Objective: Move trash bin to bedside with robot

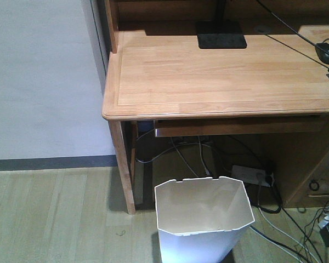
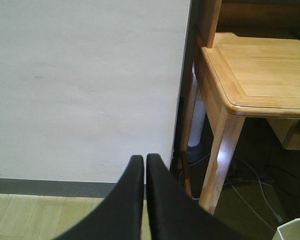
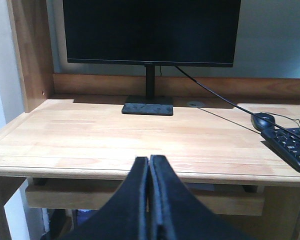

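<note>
Two claws: left gripper (image 2: 145,195) and right gripper (image 3: 149,200), both pressed together, pinching nothing, well clear of the bin.
Left aim: black fingers (image 2: 132,200) closed to a hairline, pointed at the bare wall (image 2: 80,85) left of the desk leg (image 2: 222,150).
Right aim: fingers flush together, hovering near the front edge of the desk (image 3: 140,135), facing the monitor (image 3: 150,30).
Trash bin (image 1: 203,211): upright on the floor (image 1: 55,219) on the near side of the desk, just right of its left leg; mouth open, apparently empty.
Handling: thin white plastic, so probably light, springy and slick; likely to flex or tip under a one-sided squeeze.
Grip spot: best bet the rim (image 1: 200,179), one finger inside the wall and one outside; little purchase on the smooth tapered sides.
Cut off: bottom of the bin below the front view; only a white corner (image 2: 295,230) in the left wrist view; none of it in the right wrist view.
Hidden: bedside nowhere in sight, so no telling the carry direction from here.
Hard to read: tangle of cables (image 1: 186,150) and a power strip (image 1: 251,174) just behind and to the right of the bin; touching it or not, impossible to tell.
</note>
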